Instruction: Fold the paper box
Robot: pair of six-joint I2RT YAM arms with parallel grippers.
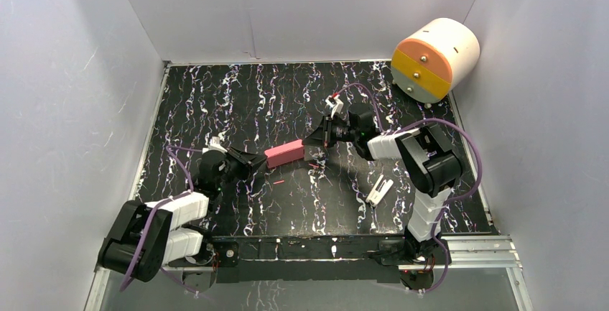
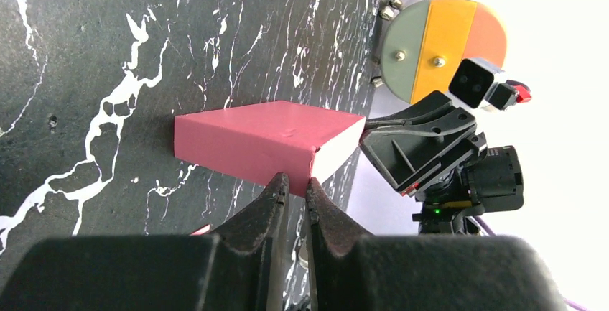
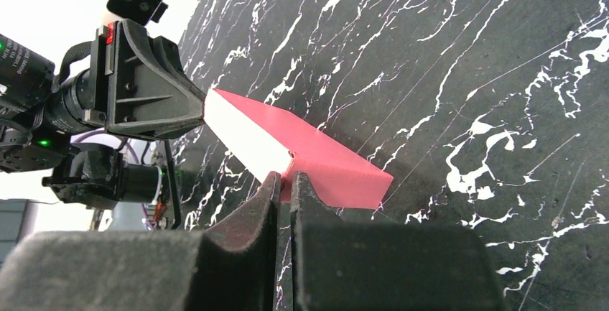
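1. Top external view shows you the paper box point(image 1: 284, 154) as a closed, shallow pink-red block near the middle of the black marbled table point(image 1: 215, 95). It lies slantwise, with its right end farther from the arm bases than its left.
2. The left gripper point(image 1: 262, 159) meets the box's left end and the right gripper point(image 1: 307, 142) meets its right end. The box sits between the two and touches both.
3. In the left wrist view, you see the left jaws drawn almost together with only a slit between them. They pinch the box's near corner, where the pink top meets a pale end face.
4. In the right wrist view, the right jaws stand the same way, nearly closed and clamped on the near corner edge of the box.
5. Each wrist view also shows you the other gripper's tip pressed against the far end of the box.
6. You cannot tell whether the box rests on the table or hangs just above it.
7. A small white clip-like piece point(image 1: 378, 190) lies on the table near the right arm, well apart from the box.
8. A white-and-orange cylinder point(image 1: 434, 59) lies on its side in the far right corner.
9. A thin red sliver point(image 1: 279, 181) lies on the table just on the near side of the box.
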